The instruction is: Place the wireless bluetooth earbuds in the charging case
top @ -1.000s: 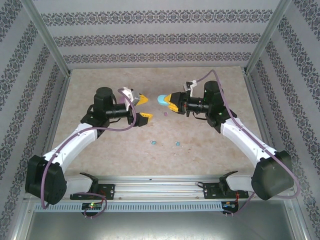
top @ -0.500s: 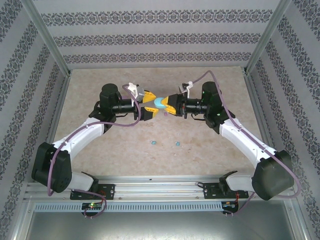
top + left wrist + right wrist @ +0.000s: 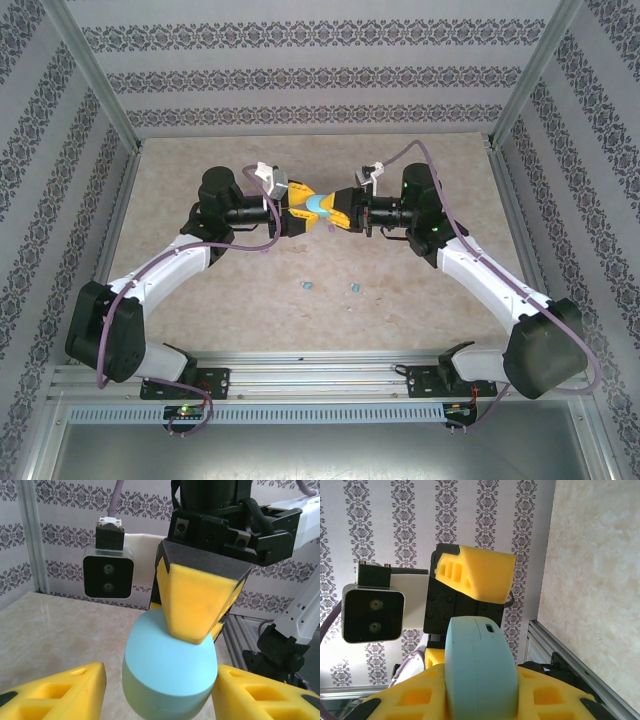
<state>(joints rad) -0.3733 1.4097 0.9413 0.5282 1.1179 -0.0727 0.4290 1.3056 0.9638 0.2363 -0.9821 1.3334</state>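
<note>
A light blue egg-shaped charging case (image 3: 318, 206) hangs above the middle of the table, closed, with my right gripper (image 3: 336, 211) shut on it. In the right wrist view the case (image 3: 477, 670) is wedged between the yellow pads of the right gripper (image 3: 480, 692). My left gripper (image 3: 303, 208) faces it and straddles the case's free end (image 3: 170, 670). The left gripper (image 3: 160, 680) has its right pad against the case and a gap at its left pad (image 3: 75, 685). Two light blue earbuds (image 3: 308, 285) (image 3: 354, 288) lie on the table nearer the bases.
The marble-patterned table (image 3: 200, 300) is walled by patterned panels and metal posts (image 3: 95, 75). An aluminium rail (image 3: 320, 375) carries both arm bases at the near edge. The arms meet at mid-table, cables looping over them.
The left gripper has moved right to meet the right gripper and its jaws have narrowed around the blue case. The right gripper has shifted slightly left with the case.
</note>
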